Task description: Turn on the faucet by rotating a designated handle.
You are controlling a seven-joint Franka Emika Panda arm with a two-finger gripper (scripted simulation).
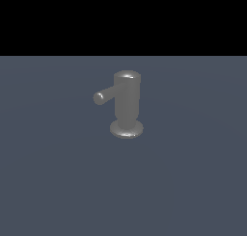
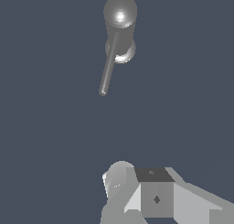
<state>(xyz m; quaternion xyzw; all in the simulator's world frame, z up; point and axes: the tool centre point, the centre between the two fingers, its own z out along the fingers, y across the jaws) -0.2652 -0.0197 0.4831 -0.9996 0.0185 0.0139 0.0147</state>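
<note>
The faucet (image 1: 127, 105) is a grey metallic upright cylinder with a rounded top and a flared round base, standing on the dark floor. Its handle (image 1: 107, 94), a thin straight rod with a rounded end, sticks out from near the top toward the exterior view's left. In the wrist view I see the faucet (image 2: 120, 17) from above, with the handle (image 2: 109, 70) pointing toward my side. Pale grey blocky parts of my gripper (image 2: 146, 195) show at the picture's edge, well apart from the handle's tip. Its fingers are not clearly shown. The gripper is out of the exterior view.
A flat dark blue-grey floor (image 1: 58, 182) surrounds the faucet on all sides. A black band fills the top of the exterior view.
</note>
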